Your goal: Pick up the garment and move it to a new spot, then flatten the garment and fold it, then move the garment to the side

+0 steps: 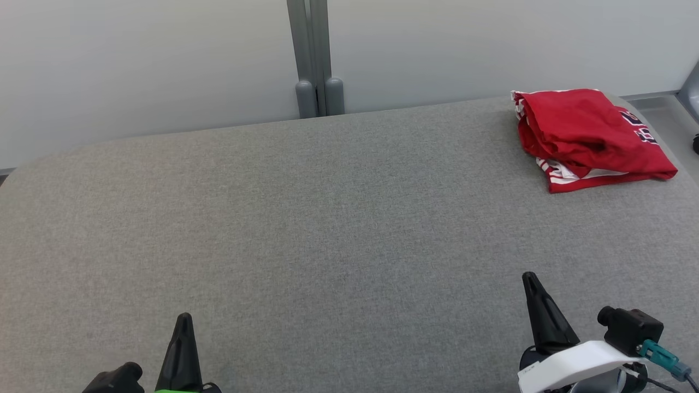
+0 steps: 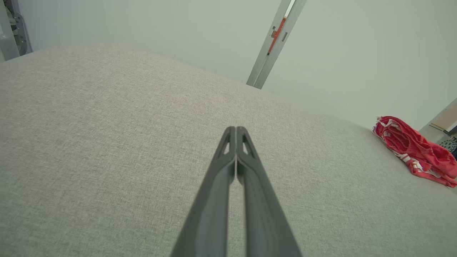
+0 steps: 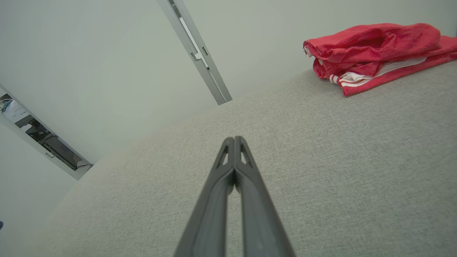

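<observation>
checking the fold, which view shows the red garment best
Head view: the red garment is whole, seen from above, lettering visible. The right wrist view gives it side-on, cut by the frame edge; the left wrist view, small at the right.

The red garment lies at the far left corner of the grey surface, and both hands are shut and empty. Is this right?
No. The head view shows the red garment at the far right corner of the grey surface. The left hand and right hand are shut and empty.

Bright even light, soft shadows, sharp.
</observation>
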Controlling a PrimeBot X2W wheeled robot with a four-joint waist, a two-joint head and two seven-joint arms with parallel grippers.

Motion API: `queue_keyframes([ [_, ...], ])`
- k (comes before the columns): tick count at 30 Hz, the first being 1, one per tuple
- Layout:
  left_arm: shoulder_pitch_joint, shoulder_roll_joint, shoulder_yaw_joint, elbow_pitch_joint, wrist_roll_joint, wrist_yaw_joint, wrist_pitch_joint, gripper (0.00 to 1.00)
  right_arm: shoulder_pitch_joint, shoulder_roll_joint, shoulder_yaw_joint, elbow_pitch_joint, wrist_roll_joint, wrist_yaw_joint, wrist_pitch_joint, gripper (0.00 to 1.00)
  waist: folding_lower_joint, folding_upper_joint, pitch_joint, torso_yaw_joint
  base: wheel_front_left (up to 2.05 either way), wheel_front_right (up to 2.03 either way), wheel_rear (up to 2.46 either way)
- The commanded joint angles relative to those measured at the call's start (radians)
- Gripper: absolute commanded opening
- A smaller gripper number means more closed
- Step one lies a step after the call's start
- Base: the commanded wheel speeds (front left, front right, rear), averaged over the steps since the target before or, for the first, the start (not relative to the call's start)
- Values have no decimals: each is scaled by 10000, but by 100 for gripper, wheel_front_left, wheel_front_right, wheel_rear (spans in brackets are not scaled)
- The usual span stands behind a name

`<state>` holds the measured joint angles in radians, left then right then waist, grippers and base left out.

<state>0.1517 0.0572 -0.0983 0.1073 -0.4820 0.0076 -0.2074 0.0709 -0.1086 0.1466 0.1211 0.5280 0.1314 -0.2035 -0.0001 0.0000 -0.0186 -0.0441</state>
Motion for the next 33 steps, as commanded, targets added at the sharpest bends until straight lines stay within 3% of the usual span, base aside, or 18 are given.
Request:
queue_keyframes([
  [1,-349,118,79,-60,-466,-84,72,0,-331,-53,-95,-88,461,-2,72,0,1,0,3,7,0,0,0],
  [33,-1290,284,598,508,-5115,-629,1089,0,-942,9,-850,423,4885,-5,1110,0,1,0,66,134,0,0,0],
])
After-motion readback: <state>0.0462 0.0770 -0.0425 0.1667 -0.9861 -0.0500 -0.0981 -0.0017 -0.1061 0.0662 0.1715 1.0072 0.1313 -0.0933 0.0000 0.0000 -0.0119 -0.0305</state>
